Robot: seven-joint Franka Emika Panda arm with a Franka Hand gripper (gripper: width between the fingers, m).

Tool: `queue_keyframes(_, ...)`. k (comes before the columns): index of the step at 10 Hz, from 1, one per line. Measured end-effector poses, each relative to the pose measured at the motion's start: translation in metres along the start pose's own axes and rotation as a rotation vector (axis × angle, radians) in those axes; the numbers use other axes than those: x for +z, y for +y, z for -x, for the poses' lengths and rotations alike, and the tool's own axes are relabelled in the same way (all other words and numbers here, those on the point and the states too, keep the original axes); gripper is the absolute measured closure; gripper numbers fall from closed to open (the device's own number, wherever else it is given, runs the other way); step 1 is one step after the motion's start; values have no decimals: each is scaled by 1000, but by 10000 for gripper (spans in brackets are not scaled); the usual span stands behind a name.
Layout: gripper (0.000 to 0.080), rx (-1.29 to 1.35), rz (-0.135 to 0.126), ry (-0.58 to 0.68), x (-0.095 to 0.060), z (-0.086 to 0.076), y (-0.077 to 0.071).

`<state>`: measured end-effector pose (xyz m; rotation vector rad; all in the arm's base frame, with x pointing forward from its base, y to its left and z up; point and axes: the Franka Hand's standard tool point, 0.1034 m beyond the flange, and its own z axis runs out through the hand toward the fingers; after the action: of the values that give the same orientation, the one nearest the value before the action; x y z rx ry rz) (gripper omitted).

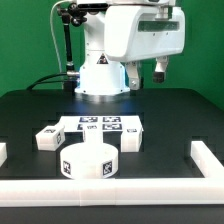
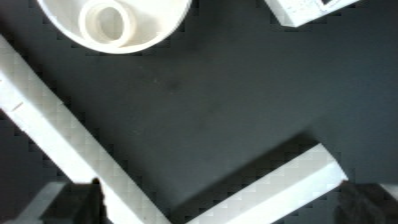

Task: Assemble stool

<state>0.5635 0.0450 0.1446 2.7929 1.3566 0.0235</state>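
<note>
The stool's round white seat (image 1: 90,163) lies flat on the black table near the front, with a tag on its side. It also shows in the wrist view (image 2: 116,22), with a hollow in its face. Two short white legs lie by it, one at the exterior view's left (image 1: 48,138) and one at the right (image 1: 128,139). The corner of a white part (image 2: 317,8) shows in the wrist view; I cannot tell which part. My gripper (image 1: 147,72) hangs high above the table's far right, well away from the parts. Its fingers stand wide apart and empty (image 2: 222,205).
The marker board (image 1: 100,125) lies flat behind the seat, in front of the arm's base (image 1: 100,80). White border rails run along the table's front (image 1: 110,196), left (image 1: 4,152) and right (image 1: 204,155). Two rails meet below the gripper (image 2: 71,130).
</note>
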Motion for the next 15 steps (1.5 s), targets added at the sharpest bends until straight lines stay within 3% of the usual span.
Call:
queue_keyframes(5, 150, 2, -2, -1, 1, 1, 0)
queue_keyframes(7, 150, -136, 31, 27, 22, 28, 14)
queue_keyframes(8, 150, -188, 40, 33, 35, 44, 20)
queue_keyframes(10, 150, -205, 47, 37, 46, 60, 32)
queue_keyframes(14, 150, -210, 47, 38, 47, 59, 31)
queue_keyframes(15, 150, -253, 56, 44, 57, 67, 33)
